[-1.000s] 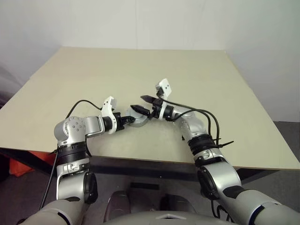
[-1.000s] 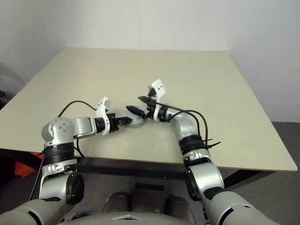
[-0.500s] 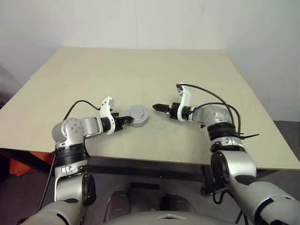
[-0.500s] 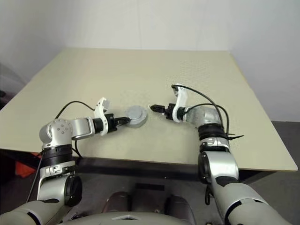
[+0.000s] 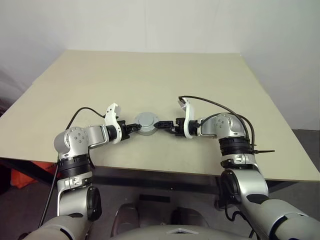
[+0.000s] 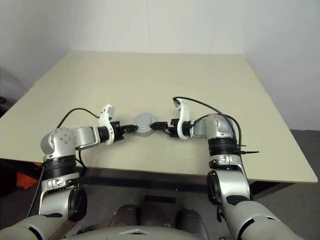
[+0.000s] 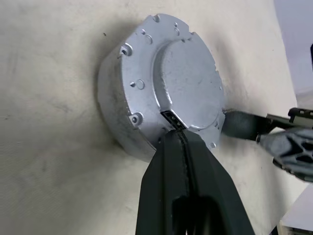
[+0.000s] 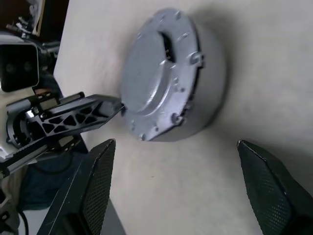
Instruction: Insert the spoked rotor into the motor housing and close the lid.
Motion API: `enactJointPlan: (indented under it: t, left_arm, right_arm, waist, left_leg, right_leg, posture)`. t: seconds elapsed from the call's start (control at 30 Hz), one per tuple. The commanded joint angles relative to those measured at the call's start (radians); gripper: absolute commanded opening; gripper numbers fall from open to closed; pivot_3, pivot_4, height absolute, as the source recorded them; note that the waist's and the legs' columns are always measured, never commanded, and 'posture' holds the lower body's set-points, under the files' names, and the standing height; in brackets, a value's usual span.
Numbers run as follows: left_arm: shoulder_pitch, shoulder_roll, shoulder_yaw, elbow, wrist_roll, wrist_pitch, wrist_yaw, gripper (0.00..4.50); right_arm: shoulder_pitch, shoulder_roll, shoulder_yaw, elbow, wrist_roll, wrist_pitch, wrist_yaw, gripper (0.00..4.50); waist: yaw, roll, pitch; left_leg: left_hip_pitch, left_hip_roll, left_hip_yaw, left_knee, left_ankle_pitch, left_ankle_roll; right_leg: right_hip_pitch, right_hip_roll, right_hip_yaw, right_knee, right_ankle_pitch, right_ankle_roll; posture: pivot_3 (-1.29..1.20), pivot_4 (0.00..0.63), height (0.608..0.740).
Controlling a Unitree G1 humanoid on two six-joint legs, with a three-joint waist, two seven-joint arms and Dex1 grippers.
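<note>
Tabletop [image 5: 150,80]: pale beige, rectangular, set against a white wall; carries one assembled part near its front edge.

Motor housing [image 5: 147,123]: round, shallow, silver-grey metal drum, sitting flat on the tabletop between the two end effectors. Side wall plain; interior not visible.

Lid [image 7: 186,90]: round grey metal disc resting on top of the motor housing, not fully flush with its rim. Raised central face, small holes and lugs around the edge, one small rectangular slot near the rim.

Left end effector [image 7: 178,137]: black fingers pressed together, tips resting against the lid's edge by the slot, at the housing's left side. Nothing clamped between them.

Right end effector [image 5: 159,124]: black fingers spread wide apart, pointing at the housing from its right side, tips just beside the wall; contact cannot be told. Empty.
</note>
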Motion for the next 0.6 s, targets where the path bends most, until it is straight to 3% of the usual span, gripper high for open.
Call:
enactJointPlan:
  t: [0.03,0.6]
  left_arm:
    - [0.0,0.016,0.003,0.001,0.02,0.005,0.021,0.0]
    - [0.002,0.03,-0.009,-0.014,0.011,0.01,0.01,0.0]
  right_arm:
    - [-0.018,0.007,-0.028,-0.027,0.032,0.006,-0.015,4.48]
    - [-0.068,0.141,-0.15,0.072,0.044,-0.079,-0.165,4.48]
  waist:
    - [0.001,0.0,0.0]
    - [0.0,0.0,0.0]
  left_leg:
    - [0.0,0.0,0.0,0.0,0.0,0.0]
    - [0.0,0.0,0.0,0.0,0.0,0.0]
  right_leg:
    - [0.0,0.0,0.0,-0.001,0.0,0.001]
    - [0.0,0.0,0.0,-0.002,0.002,0.002]
  posture:
    - [0.0,0.0,0.74]
    - [0.0,0.0,0.74]
